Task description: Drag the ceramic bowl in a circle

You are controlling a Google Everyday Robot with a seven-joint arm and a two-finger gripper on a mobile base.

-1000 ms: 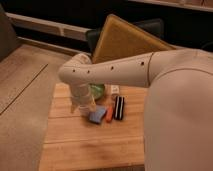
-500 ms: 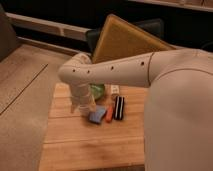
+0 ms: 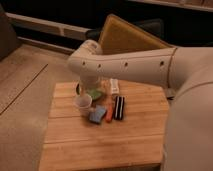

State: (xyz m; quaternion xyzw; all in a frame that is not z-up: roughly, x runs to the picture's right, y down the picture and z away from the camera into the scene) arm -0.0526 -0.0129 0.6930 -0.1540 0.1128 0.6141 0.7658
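Observation:
The ceramic bowl (image 3: 96, 94) is a glossy green bowl with a darker rim, standing near the far left of the wooden table (image 3: 105, 145). My white arm crosses the frame from the right and bends down over it. The gripper (image 3: 89, 84) hangs straight down at the bowl's left part and hides much of it. Whether it touches the bowl I cannot tell. A small pale cup (image 3: 83, 103) stands right in front of the bowl.
A blue sponge (image 3: 97, 114), an orange object (image 3: 109, 114) and a black bar (image 3: 119, 107) lie side by side just right of the cup. A white packet (image 3: 114, 86) sits behind them. A tan chair back (image 3: 125, 35) leans behind the table.

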